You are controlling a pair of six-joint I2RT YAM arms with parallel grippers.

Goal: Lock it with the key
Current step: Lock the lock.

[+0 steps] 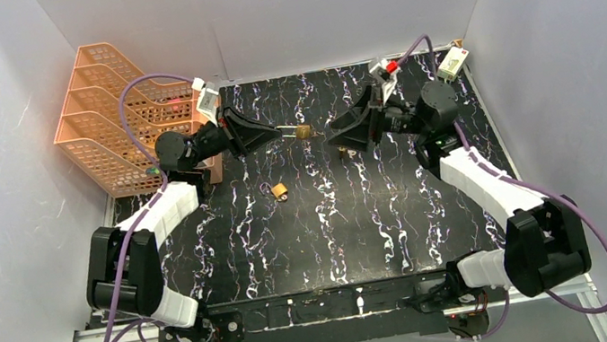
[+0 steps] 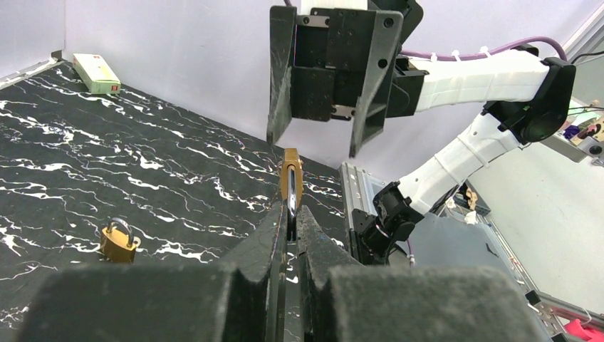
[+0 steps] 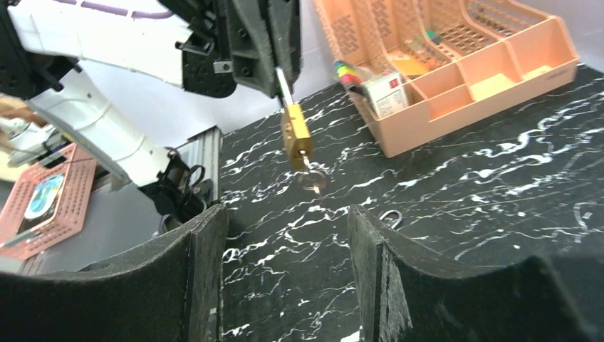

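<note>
While my left gripper (image 2: 288, 214) was clamped hard on the shackle of the brass padlock (image 3: 295, 135), the lock hung in the air over the far middle of the table (image 1: 436, 233). Its body pointed at my other arm, and the key (image 3: 311, 178) sat in the keyhole with its round bow sticking out. My right gripper (image 3: 285, 214) stood released, jaws wide and empty, facing that bow and just short of it. The risk as I judged it: closing off-centre, I'd have caught only the bow's edge, and the key could have slipped or been nudged out on the twist. With too much torque, the padlock might have swivelled on its thin shackle in the left grip instead of the cylinder turning. A spare padlock (image 1: 280, 191) lay on the table near the middle, and the orange tray rack (image 1: 115, 117) filled the far left corner.
</note>
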